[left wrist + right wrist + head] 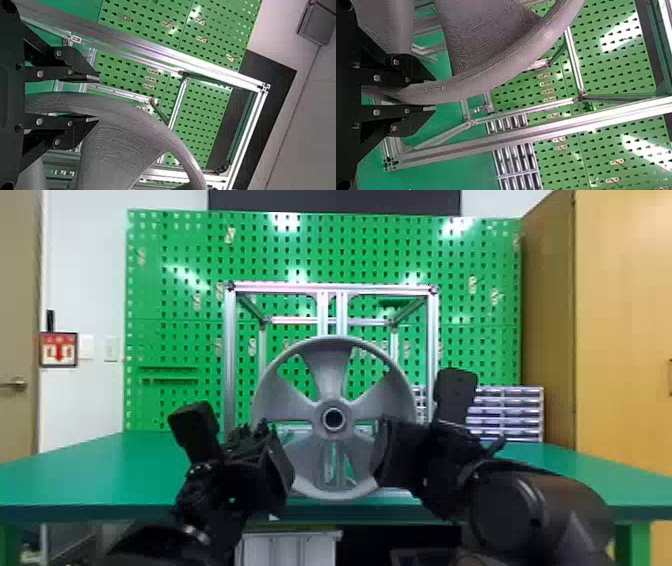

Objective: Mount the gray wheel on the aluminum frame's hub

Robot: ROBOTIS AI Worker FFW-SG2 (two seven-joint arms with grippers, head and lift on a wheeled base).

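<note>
Green pegboard (175,250) stands behind a green desk (100,470), and in front of it, near the middle of the head view, the gray wheel (327,377) sits upright, its open centre bore facing the camera. From the left end effector (285,465), that bore lies toward 2 o'clock; from the right end effector (385,452), toward 10 o'clock. So the left one is at the wheel's 8 o'clock side and the right one at its 4 o'clock side. In the left wrist view, the rim passes between the two fingers, which stand spread around it with a gap showing beside the rim. In the right wrist view, the fingers are clenched on the rim, one on each side. Directly behind the wheel is the aluminum frame (230,365), its twin middle uprights rising at 12 o'clock above the rim; whether the wheel sits on the hub, I can't tell. Farther out, small storage drawers (515,412) are at 3 o'clock, a wooden cupboard (620,315) at 2 o'clock, and a red-and-white sign (59,350) toward 10 o'clock on the wall.
</note>
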